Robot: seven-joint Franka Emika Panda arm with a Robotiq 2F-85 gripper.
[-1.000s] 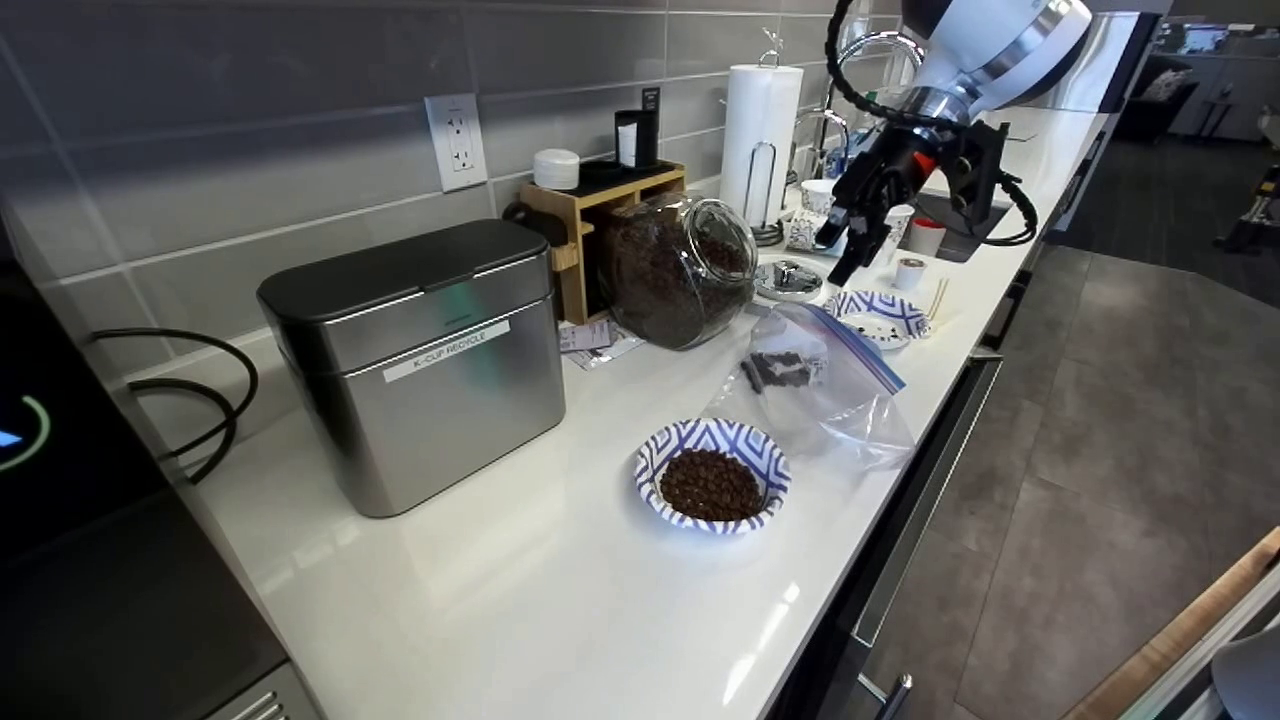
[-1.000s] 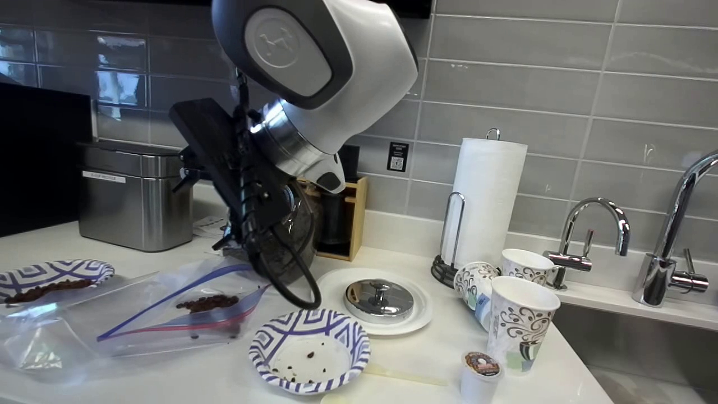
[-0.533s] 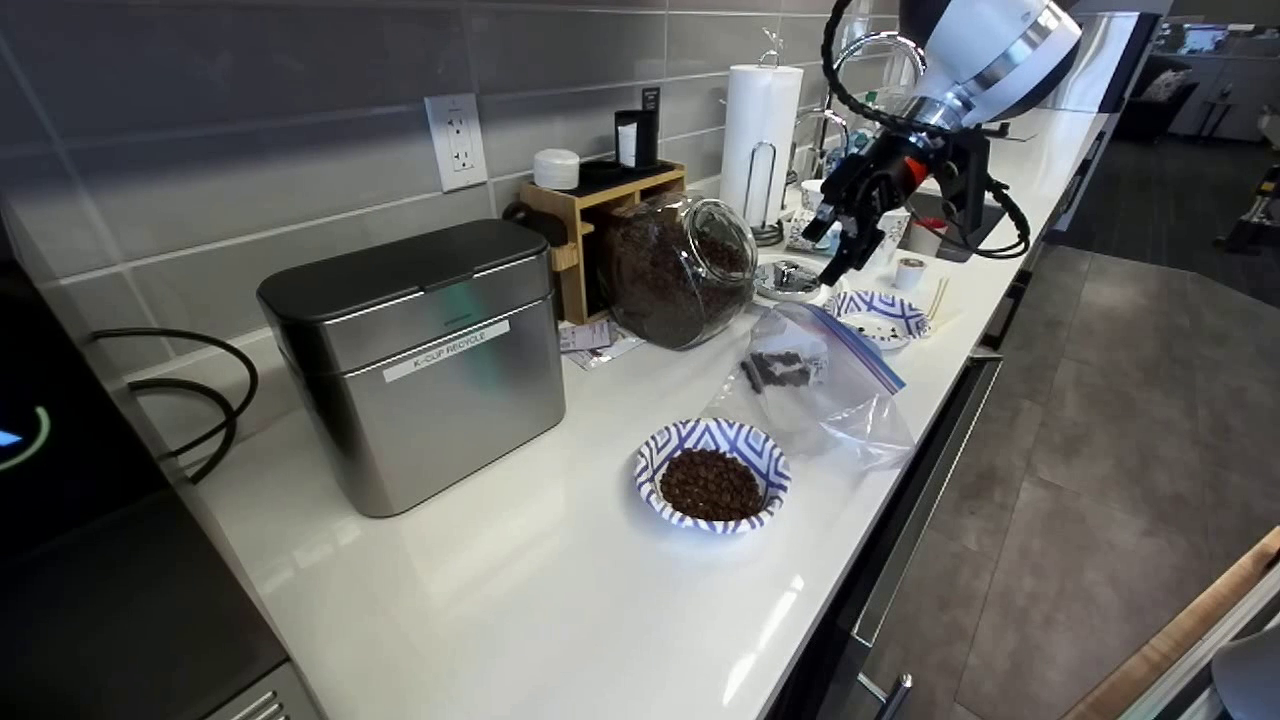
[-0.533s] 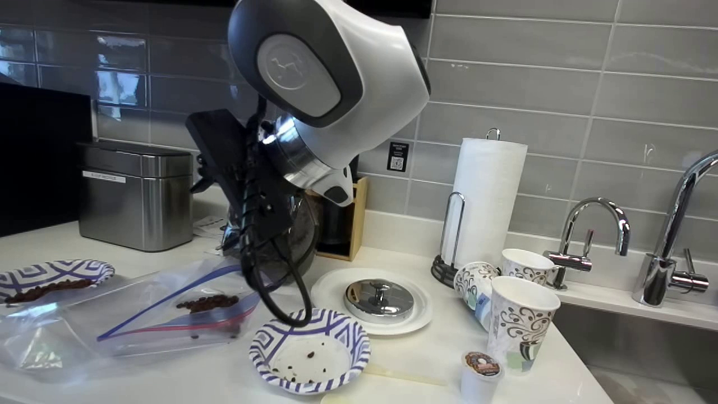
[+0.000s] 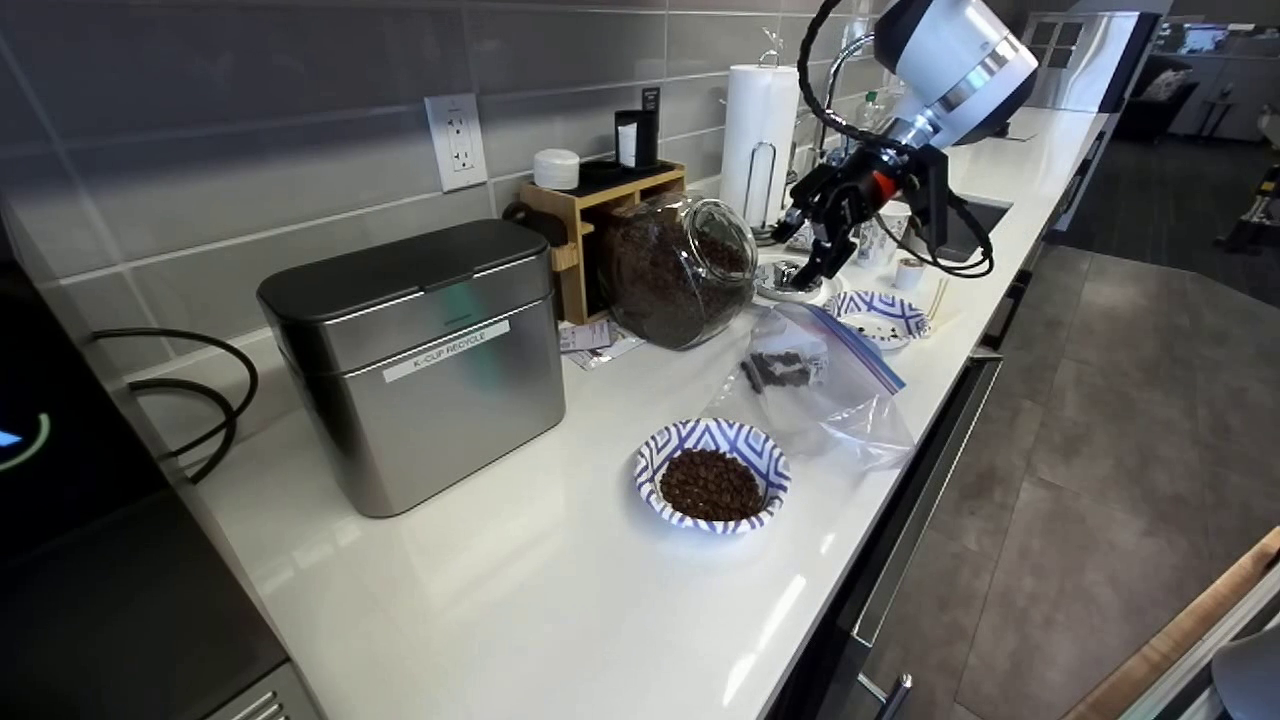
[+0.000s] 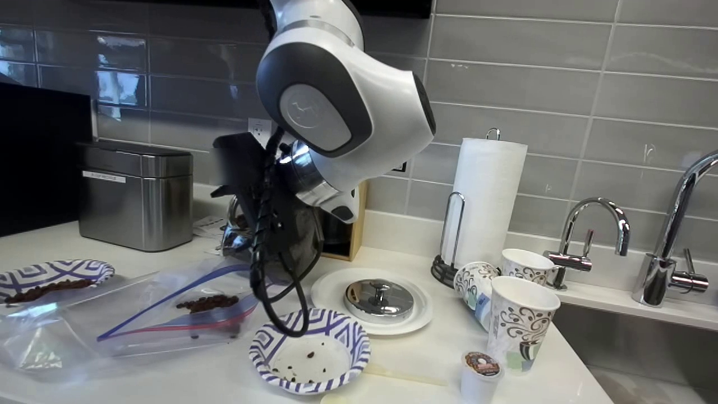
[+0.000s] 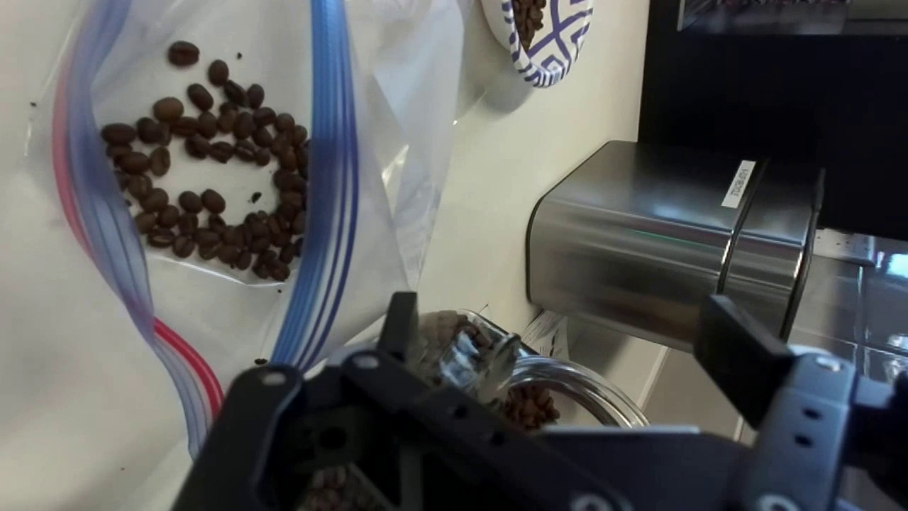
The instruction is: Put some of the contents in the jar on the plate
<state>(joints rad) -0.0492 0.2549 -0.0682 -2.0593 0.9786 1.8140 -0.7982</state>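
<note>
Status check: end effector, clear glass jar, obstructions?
Black end effector open, holding nothing. Rounded clear glass jar uncapped, dark brown coffee beans inside. Clear plastic zip bag lies beside jar, possibly in the way.

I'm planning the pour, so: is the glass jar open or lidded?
Open: the glass jar has nothing over its mouth, and a chrome lid lies on the white plate.

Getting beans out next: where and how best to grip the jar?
Probably pinch the jar across its rim, inside and out, coming from the side it opens toward. It is uncovered and its rim slants away from the wall, so that side looks reachable; below, rounded glass bulges wide, and the wooden box stands close by.
</note>
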